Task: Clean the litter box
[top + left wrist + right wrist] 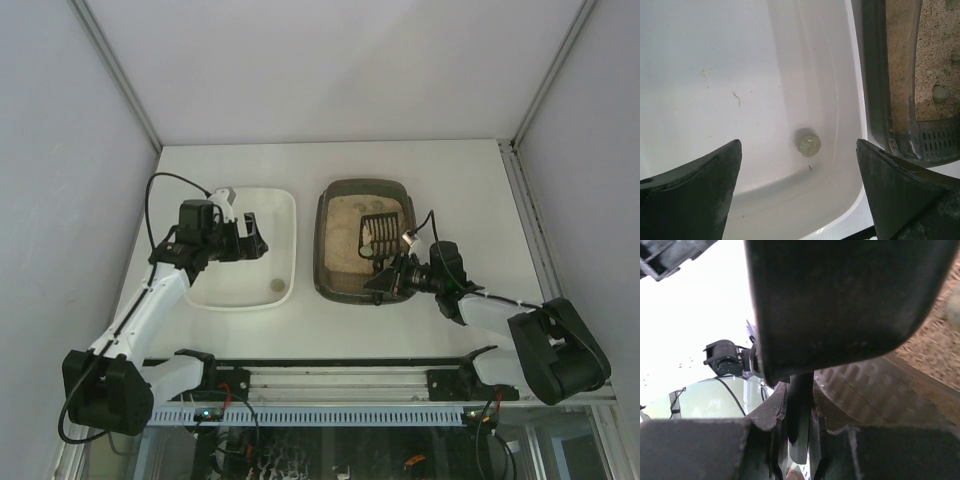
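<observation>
While the left claw [254, 239] hangs wide open, the right claw [392, 272] clamps a scoop [378, 232] in the litter box [321, 256].

White links [150, 305], black joints [100, 388], black cables [148, 215]

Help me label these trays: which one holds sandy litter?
The litter box, the dark-rimmed tray on the right; the white tray left of it holds just one small clump.

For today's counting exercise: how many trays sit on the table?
2: a white tray at left; the dark litter box beside it at right. None seems hidden.
</observation>
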You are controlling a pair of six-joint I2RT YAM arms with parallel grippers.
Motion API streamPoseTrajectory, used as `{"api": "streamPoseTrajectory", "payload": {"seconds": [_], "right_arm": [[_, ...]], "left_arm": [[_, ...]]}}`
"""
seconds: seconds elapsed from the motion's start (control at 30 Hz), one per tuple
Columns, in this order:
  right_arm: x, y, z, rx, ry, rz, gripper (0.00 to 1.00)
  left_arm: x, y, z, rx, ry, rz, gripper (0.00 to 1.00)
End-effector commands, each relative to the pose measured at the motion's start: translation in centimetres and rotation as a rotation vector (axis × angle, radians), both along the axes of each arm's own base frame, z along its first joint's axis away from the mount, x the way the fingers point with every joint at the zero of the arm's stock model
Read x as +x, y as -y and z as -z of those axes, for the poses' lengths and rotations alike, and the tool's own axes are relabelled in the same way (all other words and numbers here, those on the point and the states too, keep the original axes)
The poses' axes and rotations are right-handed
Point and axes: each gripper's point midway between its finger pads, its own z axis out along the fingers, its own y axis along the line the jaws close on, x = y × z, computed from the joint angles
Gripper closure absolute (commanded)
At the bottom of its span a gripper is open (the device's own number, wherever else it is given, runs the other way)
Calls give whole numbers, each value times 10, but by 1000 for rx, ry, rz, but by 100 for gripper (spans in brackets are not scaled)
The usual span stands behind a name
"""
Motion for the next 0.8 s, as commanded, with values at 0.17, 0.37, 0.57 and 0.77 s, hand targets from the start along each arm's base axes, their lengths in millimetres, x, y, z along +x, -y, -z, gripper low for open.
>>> {"api": "streamPoseTrajectory", "payload": {"seconds": [0.17, 0.37, 0.57, 0.77], "right_arm": [[29, -1, -64, 120, 327, 52, 100], [20, 4, -78, 167, 376, 51, 100], [12, -7, -88, 241, 363, -12, 100], [23, -14, -80, 248, 294, -8, 100]], "left_arm": [[7, -7, -2, 21, 75, -11, 0], [8, -4, 0, 11, 67, -3, 0], [7, -4, 3, 12, 59, -2, 0], [6, -5, 2, 14, 59, -1, 0]]}}
